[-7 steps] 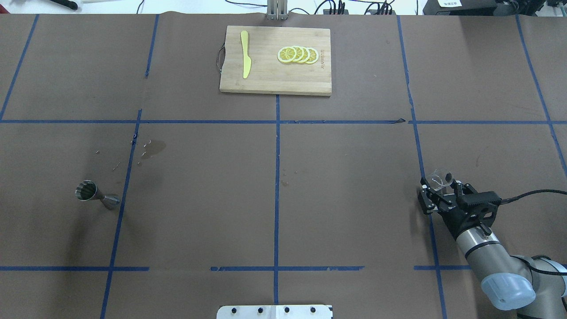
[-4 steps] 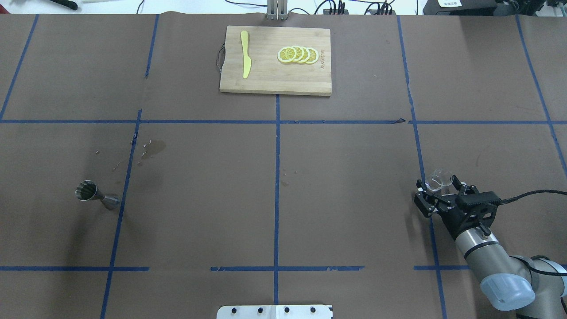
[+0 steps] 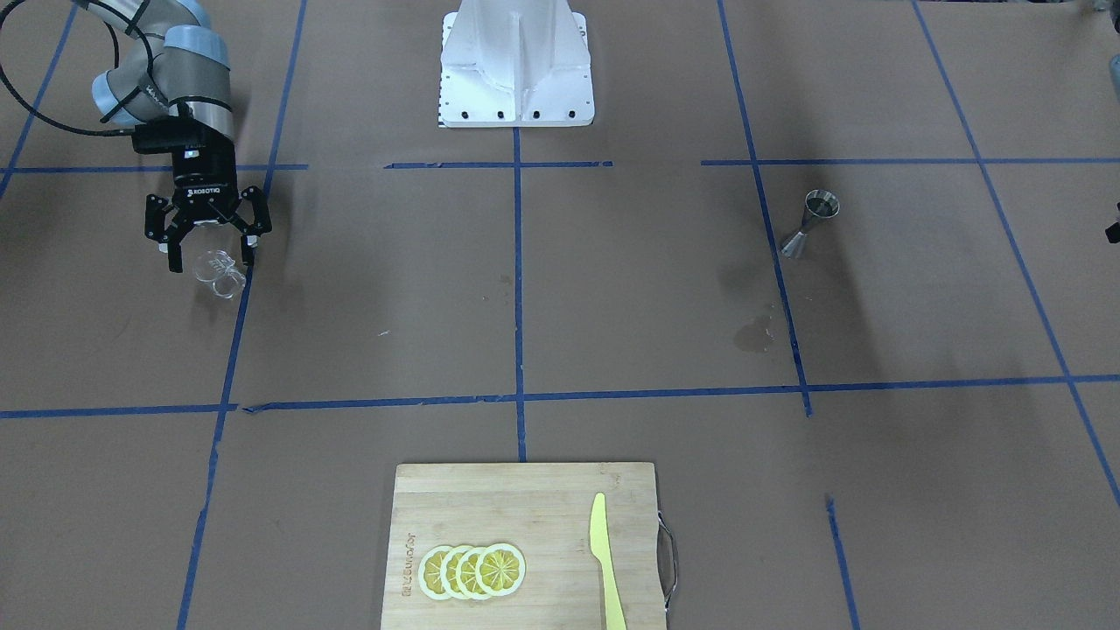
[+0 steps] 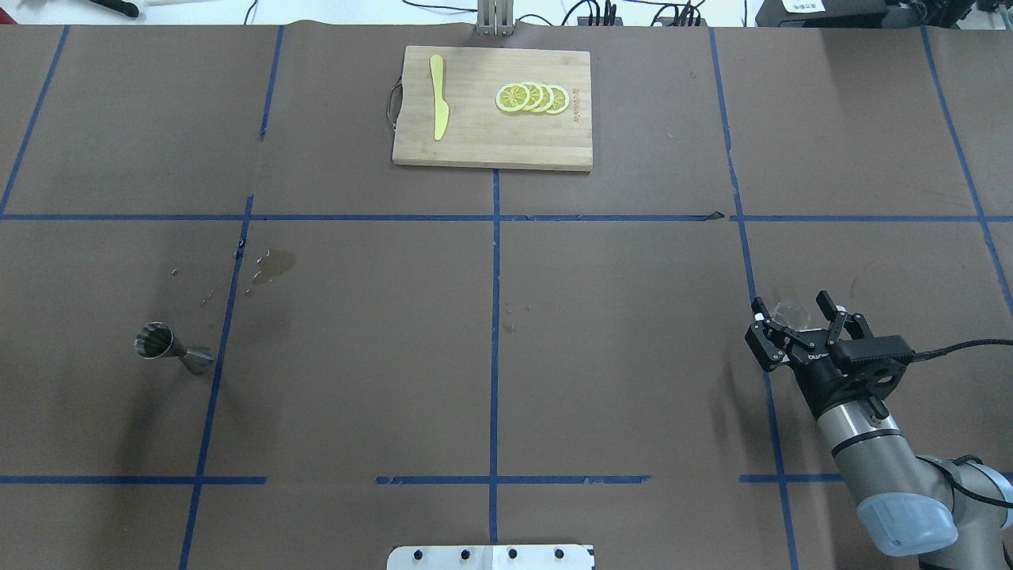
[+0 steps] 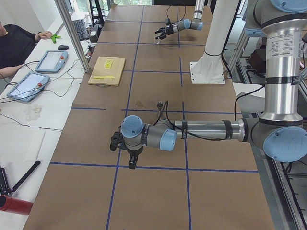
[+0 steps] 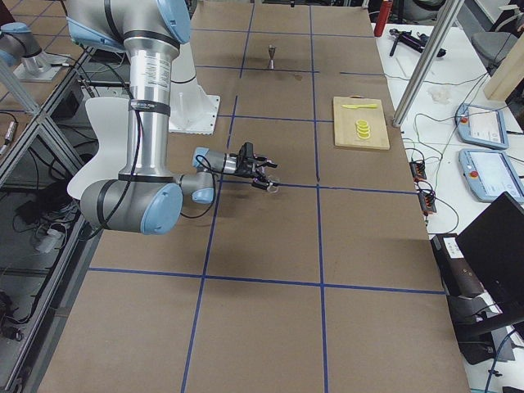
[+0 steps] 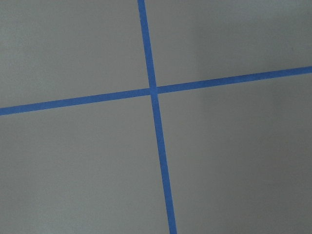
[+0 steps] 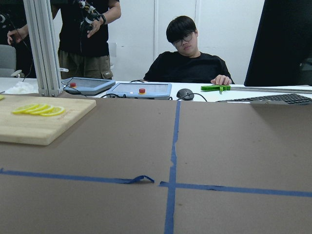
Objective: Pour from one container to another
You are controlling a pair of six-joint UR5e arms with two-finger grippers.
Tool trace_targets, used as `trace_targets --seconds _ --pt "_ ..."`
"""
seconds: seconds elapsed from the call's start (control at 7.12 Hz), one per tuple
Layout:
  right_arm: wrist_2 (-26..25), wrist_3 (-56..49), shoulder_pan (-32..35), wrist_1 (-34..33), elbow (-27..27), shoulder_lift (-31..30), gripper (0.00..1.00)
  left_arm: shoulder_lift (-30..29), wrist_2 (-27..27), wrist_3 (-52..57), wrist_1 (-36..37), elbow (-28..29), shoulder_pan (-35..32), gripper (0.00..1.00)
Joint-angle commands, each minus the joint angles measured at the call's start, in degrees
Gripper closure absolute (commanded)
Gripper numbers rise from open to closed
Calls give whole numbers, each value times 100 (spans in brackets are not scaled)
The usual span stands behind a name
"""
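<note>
R gripper (image 4: 795, 317) just spread wide, cup (image 4: 789, 312) released right of table's middle; jigger (image 4: 162, 346) unfilled. L gripper: open, empty, hovering over table.

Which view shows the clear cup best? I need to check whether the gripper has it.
The exterior front-facing view: the clear cup shows whole, on the table between the right gripper's spread fingers. The overhead view half hides the cup behind the gripper; the side views show it tiny; neither wrist view shows it.

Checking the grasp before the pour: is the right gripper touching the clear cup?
Cannot tell. In the front-facing view the open right gripper straddles the clear cup; no plain contact or gap.
</note>
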Motion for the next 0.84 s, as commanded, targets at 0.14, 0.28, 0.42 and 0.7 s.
trace_targets --seconds 0.14,0.28,0.42,0.7 --pt "632 -410 351 -40 655 -90 0 -19 9 0 0 0 0 0" --pt "1386 -445 780 -84 823 -90 0 -19 9 0 0 0 0 0" --pt "2481 -637 1524 -328 946 -90 0 -54 9 0 9 17 0 0" --pt "5141 -1207 3385 -1291 1297 -55 0 -37 18 -9 9 26 0 0"
